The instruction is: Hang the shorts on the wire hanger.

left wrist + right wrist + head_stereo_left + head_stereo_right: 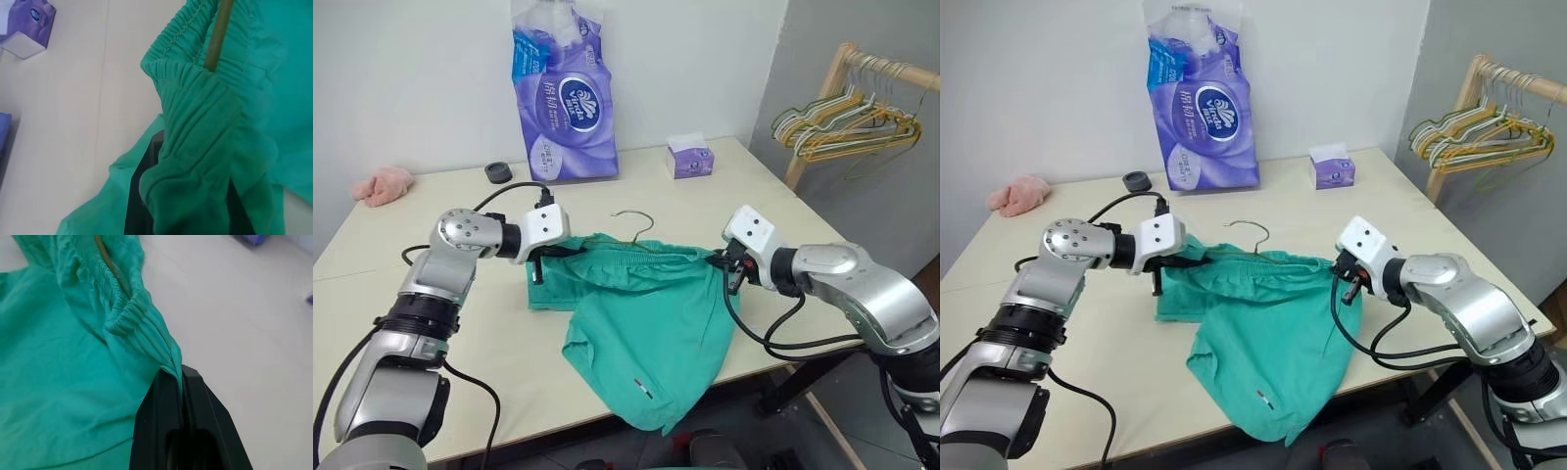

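Observation:
The teal-green shorts [646, 323] are held up by the waistband over the table, their legs draping down past the front edge. My left gripper [546, 257] is shut on the waistband's left end, and my right gripper [722, 262] is shut on its right end. The wire hanger [637, 232] sits inside the waistband, its hook poking up above the middle. Its olive-brown wire [218, 34] shows against the gathered elastic in the left wrist view. The right fingers [168, 426] pinch a fold of waistband [142, 333].
A purple tissue pack [564, 93] stands at the back of the beige table [440, 323], with a small tissue box [689, 157], a black ring [497, 172] and a pink cloth [382, 185]. A wooden rack of bunched hangers [847, 122] stands at the right.

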{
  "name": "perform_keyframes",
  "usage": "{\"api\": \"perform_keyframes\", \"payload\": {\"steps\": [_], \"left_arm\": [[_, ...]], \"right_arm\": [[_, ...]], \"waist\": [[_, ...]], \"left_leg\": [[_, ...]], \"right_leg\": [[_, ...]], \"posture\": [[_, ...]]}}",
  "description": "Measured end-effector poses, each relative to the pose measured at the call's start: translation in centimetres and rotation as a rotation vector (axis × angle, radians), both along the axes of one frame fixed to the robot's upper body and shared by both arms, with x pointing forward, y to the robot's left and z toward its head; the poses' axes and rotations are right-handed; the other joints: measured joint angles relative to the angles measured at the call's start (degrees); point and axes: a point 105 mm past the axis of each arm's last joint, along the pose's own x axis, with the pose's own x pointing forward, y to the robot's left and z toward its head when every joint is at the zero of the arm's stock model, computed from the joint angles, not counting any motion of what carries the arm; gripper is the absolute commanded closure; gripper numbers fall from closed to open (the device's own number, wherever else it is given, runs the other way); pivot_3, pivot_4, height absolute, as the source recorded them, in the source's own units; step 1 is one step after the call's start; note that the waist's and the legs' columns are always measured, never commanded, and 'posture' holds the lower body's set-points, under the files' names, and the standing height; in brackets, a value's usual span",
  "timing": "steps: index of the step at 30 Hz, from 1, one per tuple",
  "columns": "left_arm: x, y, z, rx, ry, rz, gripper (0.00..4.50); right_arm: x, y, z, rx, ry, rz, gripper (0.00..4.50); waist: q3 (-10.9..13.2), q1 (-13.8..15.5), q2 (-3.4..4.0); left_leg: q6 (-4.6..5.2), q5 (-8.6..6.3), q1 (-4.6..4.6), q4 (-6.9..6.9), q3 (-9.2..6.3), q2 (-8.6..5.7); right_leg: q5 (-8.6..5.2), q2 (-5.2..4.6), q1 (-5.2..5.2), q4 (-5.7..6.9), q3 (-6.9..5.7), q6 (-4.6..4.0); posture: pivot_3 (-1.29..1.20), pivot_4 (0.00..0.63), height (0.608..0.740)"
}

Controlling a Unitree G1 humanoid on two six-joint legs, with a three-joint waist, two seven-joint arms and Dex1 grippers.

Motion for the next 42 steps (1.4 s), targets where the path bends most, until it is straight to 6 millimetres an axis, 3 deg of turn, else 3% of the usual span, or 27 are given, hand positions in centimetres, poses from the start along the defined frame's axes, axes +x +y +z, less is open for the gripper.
{"api": "perform_keyframes", "payload": {"steps": [8,18,23,27,34,38,42], "left_arm": [[-0.3,-1.5,-1.2,-0.04,0.01,0.008,4.5],[-0.4,-1.8,-2.5,-0.074,0.028,0.036,4.5],[-0.5,-2.1,-2.7,-0.09,0.027,0.039,4.5],[-0.5,-2.3,-2.7,-0.099,0.029,0.036,4.5],[-0.5,-2.5,-2.7,-0.112,0.031,0.028,4.5],[-0.6,-2.6,-2.5,-0.113,0.025,0.024,4.5],[-0.9,-2.3,-2.7,-0.118,0.034,0.038,4.5]], "right_arm": [[-0.2,1.6,-1.4,-0.029,0.018,0.083,4.47],[-1.9,0.6,0.2,-0.016,0.016,0.132,1.2],[-1.8,-0.9,1.0,-0.015,0.016,0.068,1.2],[-1.1,-2.0,-1.0,-0.047,0.058,0.004,1.2],[-0.1,-1.0,-3.6,-0.094,0.098,0.038,1.2],[0.1,-0.6,-2.9,-0.079,0.105,0.068,1.2],[-0.7,-2.2,0.5,-0.032,0.046,0.061,0.28]], "waist": [[0.0,-0.1,0.0],[0.0,0.0,0.0],[0.0,0.0,0.0],[0.0,0.0,0.0],[0.0,-0.1,0.0],[0.0,0.1,0.0],[0.0,0.4,-0.03]], "left_leg": [[-0.01,0.01,0.0,0.0,0.0,0.0],[-0.01,0.0,0.0,0.01,-0.03,0.0],[0.0,0.0,0.0,0.01,-0.02,0.0],[-0.01,0.0,0.0,0.01,0.01,0.0],[-0.01,0.01,0.0,0.0,0.01,-0.01],[-0.02,0.01,-0.01,0.01,-0.02,-0.02],[-0.01,0.0,-0.01,0.01,-0.06,-0.04]], "right_leg": [[0.0,0.0,-0.01,0.02,0.01,-0.01],[0.0,-0.02,0.01,0.0,-0.01,-0.01],[0.0,-0.01,0.02,0.0,-0.02,-0.01],[0.0,-0.02,0.02,0.0,-0.01,-0.01],[0.0,-0.02,0.0,0.01,0.0,-0.01],[0.01,-0.02,0.01,0.01,-0.01,-0.01],[0.01,-0.08,0.04,-0.02,-0.05,-0.01]], "posture": [[-0.23,0.0,0.74],[-0.23,0.0,0.74],[-0.23,0.0,0.74],[-0.23,0.0,0.74],[-0.21,0.0,0.74],[-0.19,0.0,0.74],[-0.2,0.0,0.74]]}}
